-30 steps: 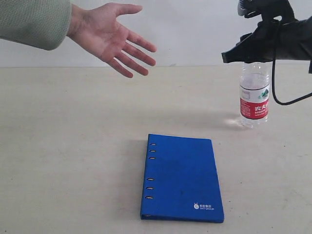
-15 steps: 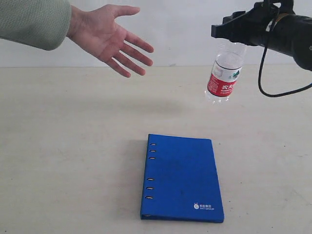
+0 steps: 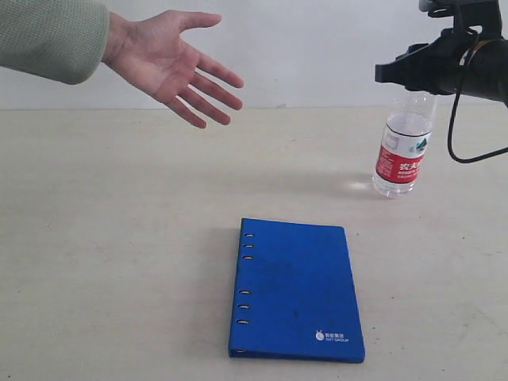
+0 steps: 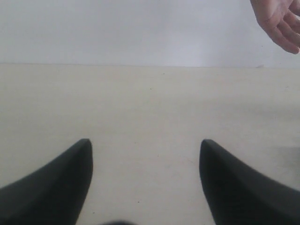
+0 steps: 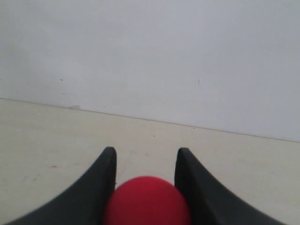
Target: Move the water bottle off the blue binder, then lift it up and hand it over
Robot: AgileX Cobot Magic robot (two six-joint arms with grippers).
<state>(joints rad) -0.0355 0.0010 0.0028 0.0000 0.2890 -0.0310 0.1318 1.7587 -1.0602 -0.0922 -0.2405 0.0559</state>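
Observation:
The water bottle (image 3: 401, 151), clear with a red-and-white label, hangs slightly tilted at the right, off the blue binder (image 3: 295, 290), which lies flat near the table's front. The bottle's base is at or just above the tabletop; I cannot tell whether it touches. My right gripper (image 3: 414, 79) is shut on the bottle's neck from the side. In the right wrist view its red cap (image 5: 146, 201) sits between the black fingers of that gripper (image 5: 145, 157). My left gripper (image 4: 145, 143) is open over bare table, with nothing between its fingers.
A person's open hand (image 3: 171, 63), palm up with a grey-green sleeve, reaches in at the upper left; it also shows in the left wrist view as a hand (image 4: 279, 23). A black cable (image 3: 468, 155) loops below the right arm. A white wall stands behind the beige table (image 3: 119, 238).
The bottle rose and swung left toward the hand, then came back right and down, near where it started. The open hand drifted slightly left.

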